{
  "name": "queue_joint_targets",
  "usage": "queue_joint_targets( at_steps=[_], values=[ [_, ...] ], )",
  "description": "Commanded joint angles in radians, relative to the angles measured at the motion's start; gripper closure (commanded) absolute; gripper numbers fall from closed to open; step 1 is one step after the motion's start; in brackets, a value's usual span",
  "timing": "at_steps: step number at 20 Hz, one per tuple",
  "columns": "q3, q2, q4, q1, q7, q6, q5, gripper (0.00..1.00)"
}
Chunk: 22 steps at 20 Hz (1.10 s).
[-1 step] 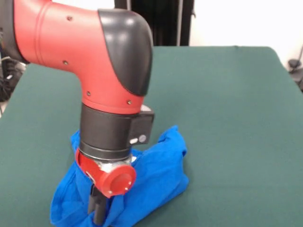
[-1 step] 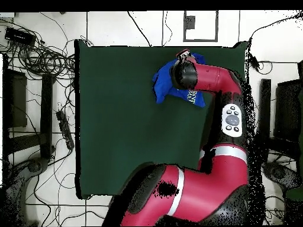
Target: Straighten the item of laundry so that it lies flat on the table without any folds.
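The item of laundry (image 1: 156, 165) is a bright blue shirt, bunched and folded on the dark green table (image 1: 227, 94), near the picture's lower left in the front view. My gripper (image 1: 98, 210) points down into the crumpled cloth, which rises around it; the cloth hides its tips. In the overhead view the item of laundry (image 2: 161, 84) lies close to the table's (image 2: 118, 118) top edge, right of centre. A corner with pale lettering (image 2: 192, 97) shows beside the arm. The arm's wrist covers the shirt's middle there and hides the gripper.
My red arm (image 2: 213, 80) reaches across the table's right side in the overhead view. Cables (image 2: 41, 56) and dark equipment (image 2: 18, 100) lie on the floor left of the table. A dark stand (image 1: 161, 21) rises behind the far edge.
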Motion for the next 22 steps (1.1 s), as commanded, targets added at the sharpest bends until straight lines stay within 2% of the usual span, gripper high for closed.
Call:
queue_joint_targets(
  at_steps=[1, 4, 8, 12, 17, 22],
  values=[
    [0.03, 0.019, -0.077, 0.019, -0.231, 0.268, -0.048, 0.0],
    [0.005, 0.01, -0.08, 0.023, -0.213, 0.317, -0.067, 0.0],
    [-0.025, 0.006, -0.063, 0.022, -0.135, 0.288, -0.077, 0.0],
    [-0.04, -0.049, -0.056, 0.024, -0.157, 0.307, -0.088, 0.0],
    [0.038, -0.141, -0.011, 0.013, -0.203, 0.408, -0.02, 0.0],
    [0.064, -0.204, 0.088, 0.034, -0.091, 0.531, 0.072, 0.0]
  ],
)
